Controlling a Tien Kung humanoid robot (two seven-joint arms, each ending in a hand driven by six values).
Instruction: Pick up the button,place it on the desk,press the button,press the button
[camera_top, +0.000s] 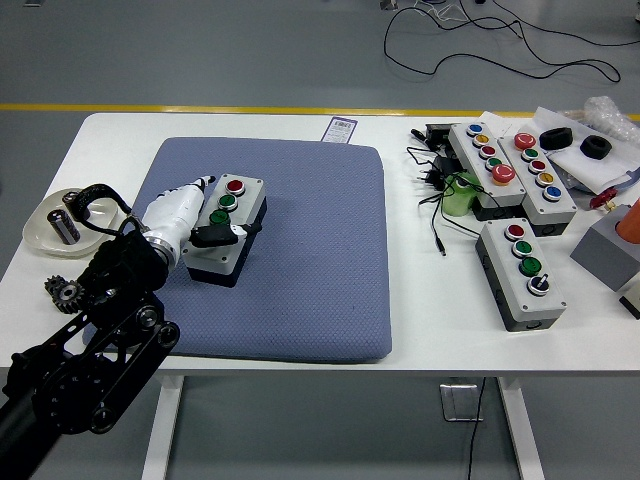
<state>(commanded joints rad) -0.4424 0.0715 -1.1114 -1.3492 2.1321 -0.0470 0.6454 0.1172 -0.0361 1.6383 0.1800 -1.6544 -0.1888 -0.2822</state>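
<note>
Left hand (195, 222) hangs open over the button box (228, 225) at nine o'clock on the blue mat (310, 250) — thumb across its front, but I read no grip.

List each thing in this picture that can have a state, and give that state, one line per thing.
left hand: fingers open over the button box, thumb across its front.
button box: lying flat on the blue mat, not held by the left hand.
blue mat: spread flat on the table.
small button box: lying free on the table, untouched.
shallow dish: upright, a black cylinder inside.
gear: loose near the table's left edge.
</note>
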